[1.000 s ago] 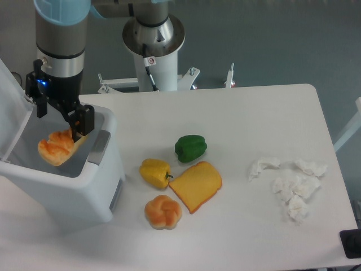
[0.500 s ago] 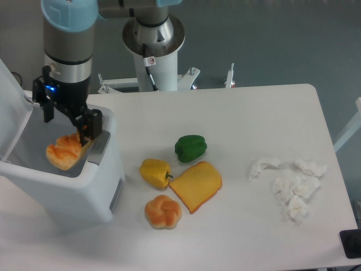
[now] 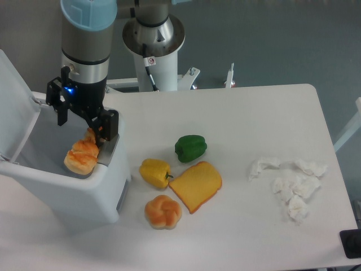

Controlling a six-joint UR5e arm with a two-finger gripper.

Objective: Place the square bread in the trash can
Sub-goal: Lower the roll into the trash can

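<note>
The gripper (image 3: 90,132) hangs over the open trash can (image 3: 67,192), open, with an orange pastry (image 3: 82,156) against one finger — the square bread (image 3: 196,185) lies flat well right, long axis near-left to far-right.

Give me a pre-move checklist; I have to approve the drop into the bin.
1. Trash can lid open: ok.
2. Gripper above the opening: ok.
3. Fingers hold the orange pastry: not ok; they are open.
4. Held item is the square bread: not ok; the square bread lies on the table.
5. Pastry clear of the can's rim: cannot tell.
</note>
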